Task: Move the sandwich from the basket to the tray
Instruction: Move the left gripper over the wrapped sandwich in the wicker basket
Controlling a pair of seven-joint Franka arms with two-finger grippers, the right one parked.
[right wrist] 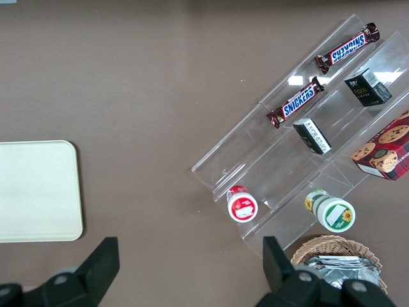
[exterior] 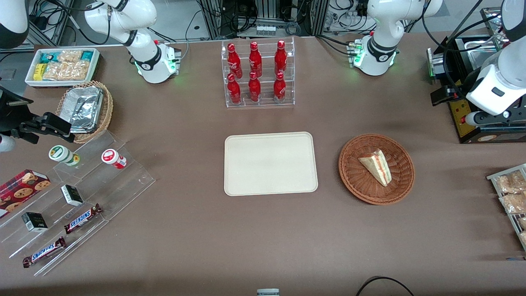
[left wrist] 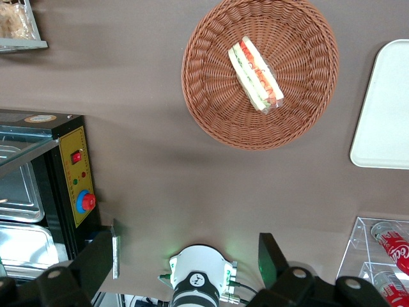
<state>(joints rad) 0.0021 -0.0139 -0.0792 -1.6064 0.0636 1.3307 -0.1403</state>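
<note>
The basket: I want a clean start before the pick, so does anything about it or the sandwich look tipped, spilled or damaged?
Nothing stands out. The sandwich lies whole inside the basket, filling edge intact, nothing spilled. The tray sits flat beside it, bare. The gripper hangs open, high above the table near the black machine.

I read "SNICKERS" on two candy bars (exterior: pixel 83 218) (exterior: pixel 44 251) lying on the clear stepped shelf (exterior: pixel 102 187); red bottles (exterior: pixel 255 72) carry white Coca-Cola script; gripper (left wrist: pixel 185 265) bears no text
</note>
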